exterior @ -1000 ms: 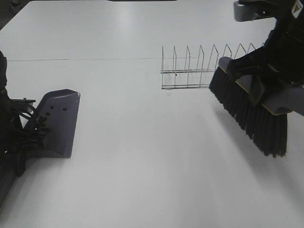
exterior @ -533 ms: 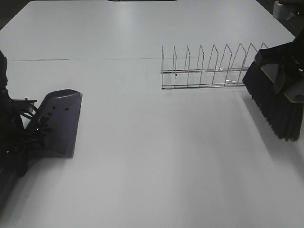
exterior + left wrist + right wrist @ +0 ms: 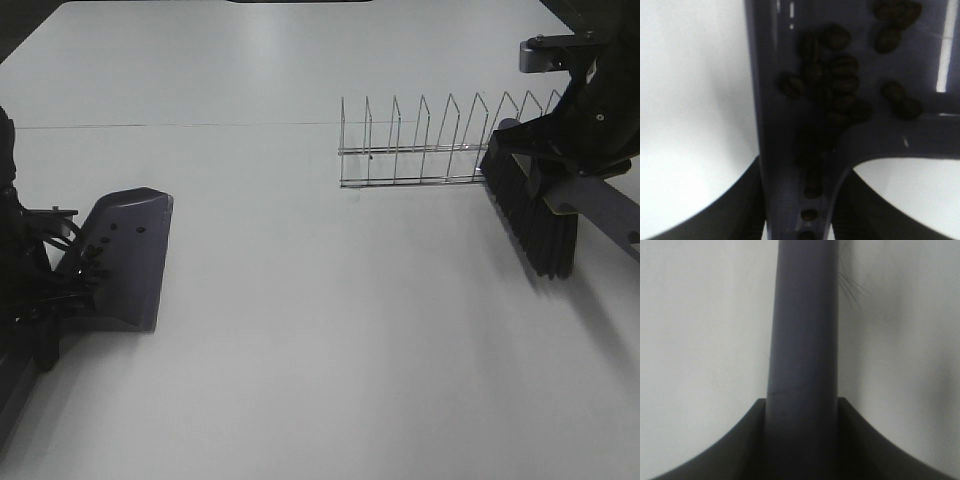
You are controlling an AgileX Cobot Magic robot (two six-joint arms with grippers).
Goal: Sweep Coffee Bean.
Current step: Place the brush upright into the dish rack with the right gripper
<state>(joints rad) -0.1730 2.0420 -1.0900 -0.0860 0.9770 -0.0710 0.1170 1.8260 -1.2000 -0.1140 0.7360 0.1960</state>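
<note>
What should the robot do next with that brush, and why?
Probably set the brush into the wire rack and let go: the coffee beans already lie in the dustpan, and none clearly shows loose on the table.

The bench [image 3: 330, 350] carries one dustpan [image 3: 125, 260], one brush [image 3: 530, 215] and one wire rack [image 3: 410, 150], with about nine upright loops showing. Roughly fifteen coffee beans [image 3: 842, 65] lie in the dustpan; several overlap in a dark clump, so the exact number cannot be told.
</note>
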